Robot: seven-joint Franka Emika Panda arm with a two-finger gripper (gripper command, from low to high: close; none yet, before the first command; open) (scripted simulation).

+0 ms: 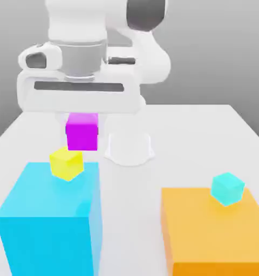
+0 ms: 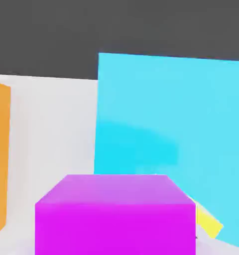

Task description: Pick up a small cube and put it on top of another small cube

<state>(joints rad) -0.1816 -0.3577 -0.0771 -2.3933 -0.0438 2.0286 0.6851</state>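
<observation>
- Fingers [image 1: 102,121]: closed on the magenta cube [image 1: 82,135], one at either side, parted only by its width. Cube gripped and off the table [image 1: 137,199], nothing under it touching.
- Magenta cube: between the fingertips, sides roughly upright; in the hand view its near part stands large before the camera.
- Yellow cube [image 1: 67,163]: lower than the fingers and near them, a little toward the exterior view's left. Rests on the blue block [image 1: 48,188], by its edge on the robot's side. Apart from the magenta cube.
- Blue block: below the fingers, mostly toward the exterior view's left; a darker patch, like a shadow, on its top.
- Orange block [image 1: 215,226]: lower than the fingers, well apart toward the exterior view's right.
- Cyan cube [image 1: 227,188]: on the orange block, well apart from the fingers, same side.
- Arm [image 1: 77,21]: above the fingers, the hand reaching down.
</observation>
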